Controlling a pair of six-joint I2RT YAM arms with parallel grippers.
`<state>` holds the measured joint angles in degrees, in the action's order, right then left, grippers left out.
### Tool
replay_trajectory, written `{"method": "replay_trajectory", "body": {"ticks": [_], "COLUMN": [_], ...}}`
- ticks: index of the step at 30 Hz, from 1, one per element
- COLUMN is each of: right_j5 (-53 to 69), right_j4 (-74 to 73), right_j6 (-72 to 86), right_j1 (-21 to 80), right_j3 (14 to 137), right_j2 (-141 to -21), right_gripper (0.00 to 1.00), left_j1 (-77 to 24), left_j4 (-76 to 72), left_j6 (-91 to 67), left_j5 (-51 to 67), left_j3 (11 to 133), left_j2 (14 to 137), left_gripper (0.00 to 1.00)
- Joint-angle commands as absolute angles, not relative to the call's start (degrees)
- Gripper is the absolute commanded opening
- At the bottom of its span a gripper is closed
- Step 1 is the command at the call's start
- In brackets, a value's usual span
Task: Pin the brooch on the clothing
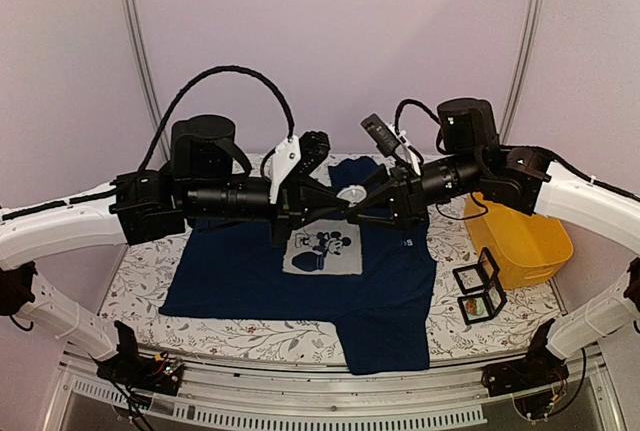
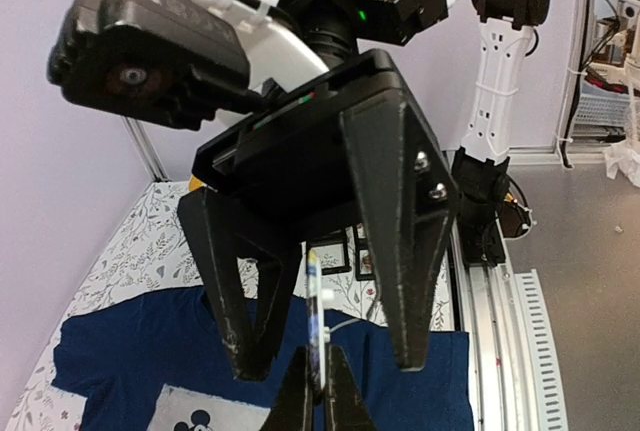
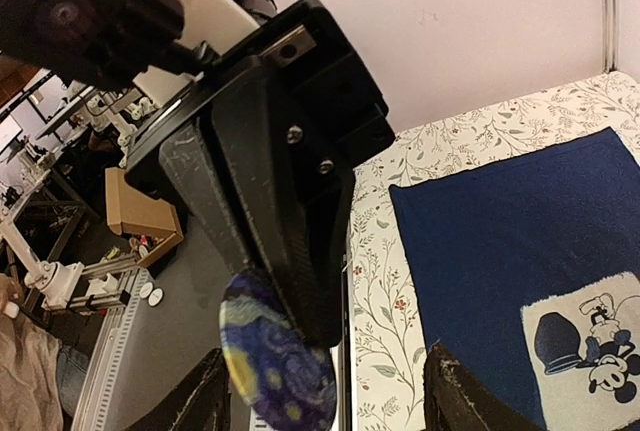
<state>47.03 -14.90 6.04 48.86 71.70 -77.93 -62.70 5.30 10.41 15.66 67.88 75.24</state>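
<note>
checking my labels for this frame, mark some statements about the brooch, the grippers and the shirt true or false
1. The left gripper is shut on the brooch. True.
2. The right gripper is clamped on the brooch. False: its jaws stand open, one on each side of the brooch.
3. The brooch is already pinned to the T-shirt. False: it is held in the air above the shirt.
4. The T-shirt lies flat with its cartoon print facing up. True.
5. The yellow bin sits on the left arm's side of the table. False: it is on the right arm's side.
</note>
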Motion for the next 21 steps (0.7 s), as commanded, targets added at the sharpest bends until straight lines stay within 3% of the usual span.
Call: {"method": "replay_trajectory", "body": {"ticks": [1, 7, 8, 11, 13, 21], "right_j5": [48.6, 44.9, 44.1, 40.8, 41.1, 41.7], "right_j4": [-20.4, -16.8, -15.1, -9.8, -6.9, -4.7], "right_j6": [-3.1, -5.3, -5.1, -2.9, -1.5, -0.3], "right_j1": [48.8, 48.8, 48.8, 48.8, 48.8, 49.3], "right_j3": [70.9, 69.0, 68.8, 67.2, 66.1, 65.3], "right_j2": [-73.2, -68.1, -67.7, -66.7, -66.3, -68.0], "right_gripper": [0.68, 0.68, 0.64, 0.41, 0.35, 0.33], "left_j1": [-63.2, -63.2, -63.3, -63.2, -63.2, -63.2], "left_j4": [6.0, 6.1, 6.1, 5.9, 6.0, 6.0], "left_j6": [11.3, 11.0, 11.0, 10.8, 10.6, 10.4], "left_j5": [13.0, 13.8, 14.1, 14.6, 14.8, 15.0], "left_j3": [67.6, 67.3, 67.4, 67.4, 67.4, 67.6], "left_j2": [74.1, 73.7, 73.7, 73.7, 73.7, 73.9], "left_gripper": [0.0, 0.0, 0.0, 0.0, 0.0, 0.0]}}
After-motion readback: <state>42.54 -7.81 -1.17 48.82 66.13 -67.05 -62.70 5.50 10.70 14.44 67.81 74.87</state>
